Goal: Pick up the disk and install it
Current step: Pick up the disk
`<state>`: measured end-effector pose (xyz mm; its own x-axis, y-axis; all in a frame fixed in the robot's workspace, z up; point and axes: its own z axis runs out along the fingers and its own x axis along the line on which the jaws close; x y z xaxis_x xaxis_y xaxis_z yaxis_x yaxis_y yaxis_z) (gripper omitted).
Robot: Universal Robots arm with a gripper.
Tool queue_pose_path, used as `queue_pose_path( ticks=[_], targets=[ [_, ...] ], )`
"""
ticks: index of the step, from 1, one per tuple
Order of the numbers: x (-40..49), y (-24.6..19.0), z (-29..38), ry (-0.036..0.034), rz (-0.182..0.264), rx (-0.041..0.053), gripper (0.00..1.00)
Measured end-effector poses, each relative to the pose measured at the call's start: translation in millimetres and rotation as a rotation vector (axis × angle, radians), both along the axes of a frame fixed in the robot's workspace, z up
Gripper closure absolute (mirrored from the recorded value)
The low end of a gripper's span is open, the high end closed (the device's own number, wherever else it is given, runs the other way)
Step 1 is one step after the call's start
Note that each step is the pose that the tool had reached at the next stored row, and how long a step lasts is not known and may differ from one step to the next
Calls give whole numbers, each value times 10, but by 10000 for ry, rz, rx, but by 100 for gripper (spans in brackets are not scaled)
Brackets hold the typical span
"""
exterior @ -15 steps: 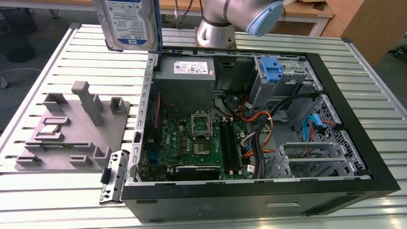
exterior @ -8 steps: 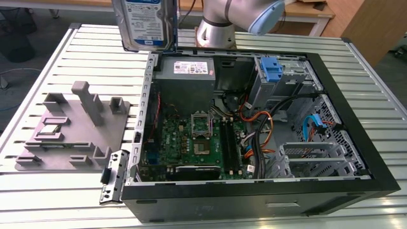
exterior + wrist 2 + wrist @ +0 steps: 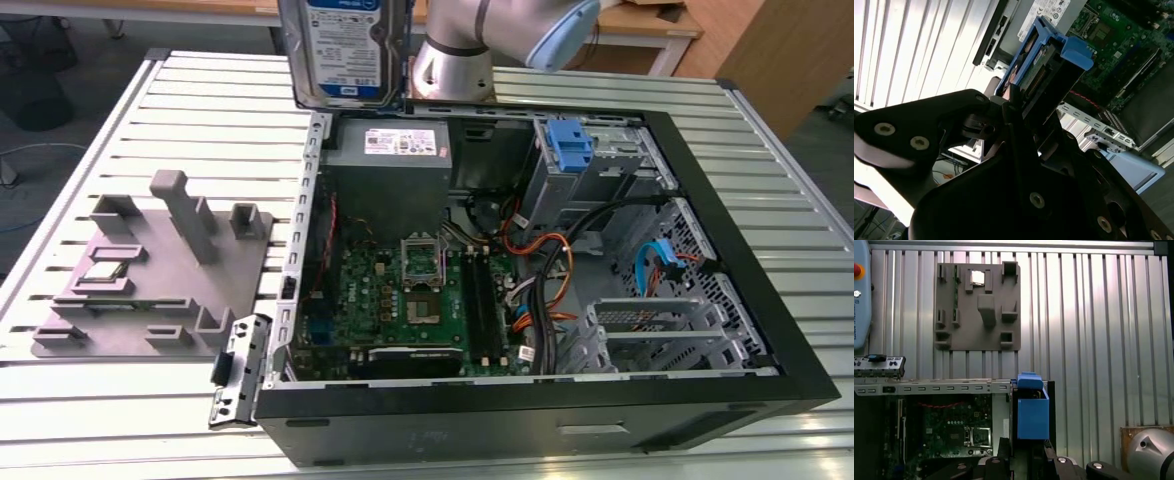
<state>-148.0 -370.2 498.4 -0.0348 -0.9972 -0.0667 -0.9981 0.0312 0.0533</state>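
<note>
disk (image 3: pixel 344 45) label print, none legible

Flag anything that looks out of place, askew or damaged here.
Nothing looks damaged or spilled. The disk is held upright in the hand, raised near the edge of the open computer case, not inside it.

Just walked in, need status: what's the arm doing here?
The pincer is shut on the disk, holding it upright in the air by the edge of the open computer case. The disk isn't seated in the case yet. A grey fixture plate lies on the table beside the case.
</note>
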Motion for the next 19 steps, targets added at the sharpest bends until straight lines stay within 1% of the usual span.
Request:
queue_pose_path(
  ticks=[2, 4, 19],
  targets=[
    [71, 0, -1, 5, 0, -1, 65],
    [109, 0, -1, 9, 1, 0, 65],
    [125, -8, -1, 8, -1, 0, 65]
  ],
)
